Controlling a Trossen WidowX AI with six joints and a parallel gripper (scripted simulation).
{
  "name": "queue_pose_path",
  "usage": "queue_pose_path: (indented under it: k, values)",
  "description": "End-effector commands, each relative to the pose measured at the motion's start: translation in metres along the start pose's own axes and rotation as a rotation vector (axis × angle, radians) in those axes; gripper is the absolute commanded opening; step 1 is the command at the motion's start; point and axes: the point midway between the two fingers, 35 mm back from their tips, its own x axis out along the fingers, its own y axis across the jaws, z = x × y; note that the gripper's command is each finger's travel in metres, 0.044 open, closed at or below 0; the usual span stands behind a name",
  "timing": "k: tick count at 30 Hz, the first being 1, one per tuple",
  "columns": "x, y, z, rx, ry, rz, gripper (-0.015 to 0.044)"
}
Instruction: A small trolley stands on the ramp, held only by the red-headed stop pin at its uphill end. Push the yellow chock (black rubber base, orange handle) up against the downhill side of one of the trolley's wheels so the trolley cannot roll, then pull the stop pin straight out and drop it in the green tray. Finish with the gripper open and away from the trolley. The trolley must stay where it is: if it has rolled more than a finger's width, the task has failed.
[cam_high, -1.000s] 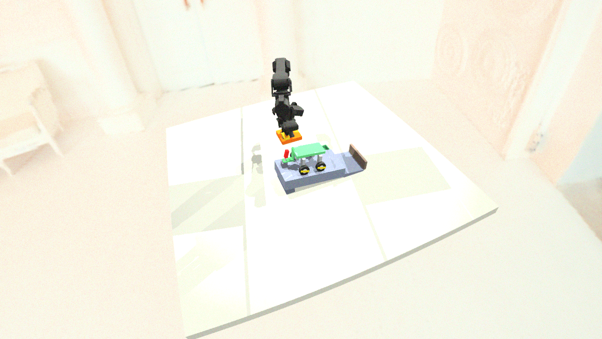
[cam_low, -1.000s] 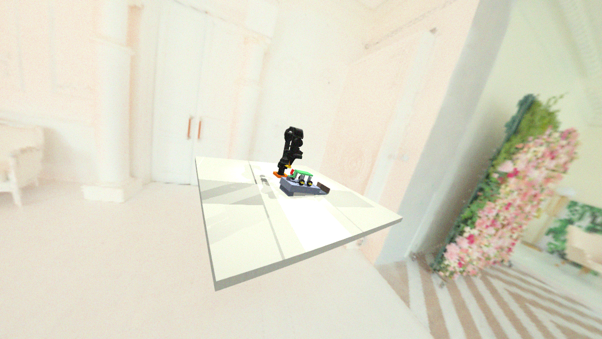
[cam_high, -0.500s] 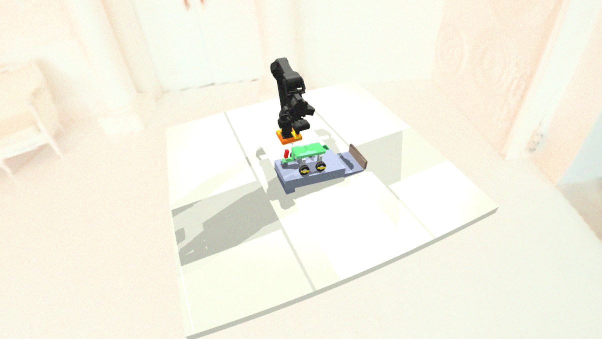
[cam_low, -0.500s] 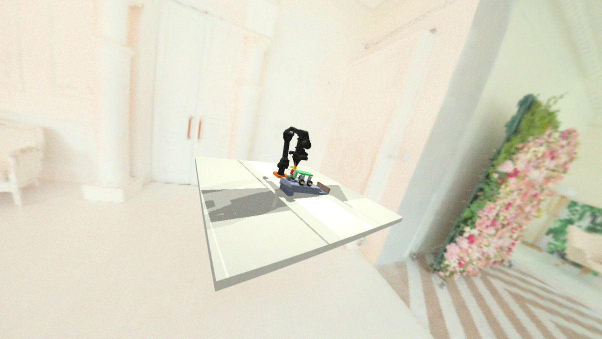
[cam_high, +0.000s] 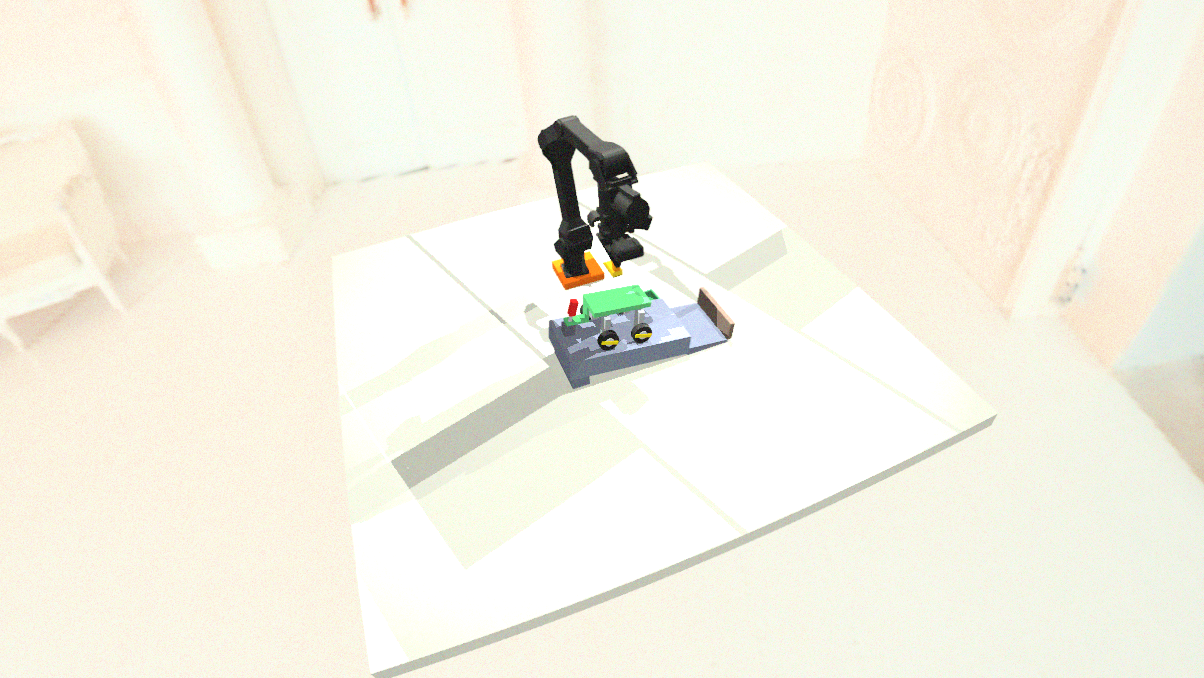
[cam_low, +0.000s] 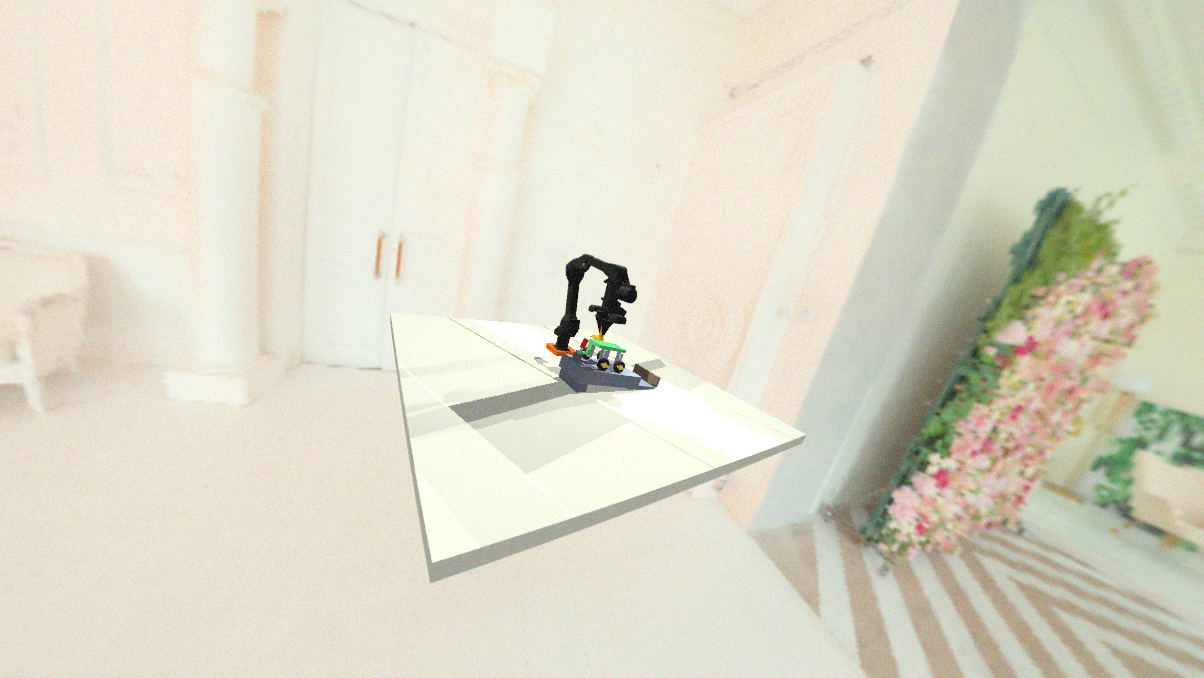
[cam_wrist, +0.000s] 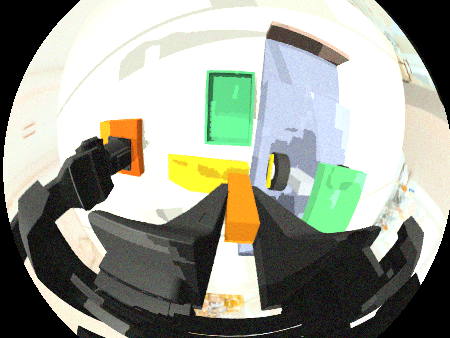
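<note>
The room is pale and bright, with white doors at the back and a flat white table (cam_high: 884, 421) in the middle. On the table sits one grey ramp (cam_high: 589, 357). One trolley (cam_high: 619, 301) with a green top stands on it. Two of its black wheels show in the top view. One red-headed stop pin (cam_high: 572, 307) stands at the trolley's uphill end, at about 9 o'clock from it.

The gripper (cam_wrist: 233, 237) is squeezed shut on the orange handle (cam_wrist: 241, 206) of the one yellow chock (cam_wrist: 200, 172). The chock hangs in the air, just behind the trolley.

In the wrist view the nearest wheel (cam_wrist: 280, 170) lies at about 2 o'clock from the handle, close by. The chock's long side runs across, from 9 to 3 o'clock. I think the chock must go down onto the ramp and slide against that wheel's downhill side.

One green tray (cam_wrist: 230, 108) lies flat on the table at 12 o'clock from the handle, beside the ramp.
</note>
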Motion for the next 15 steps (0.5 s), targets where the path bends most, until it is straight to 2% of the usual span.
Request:
queue_pose_path:
  k: [1, 15]
  values:
    - [0.0, -0.003, 0.013, 0.003, 0.002, -0.007, 0.0]
    - [0.006, -0.013, 0.067, 0.003, -0.003, -0.008, 0.0]
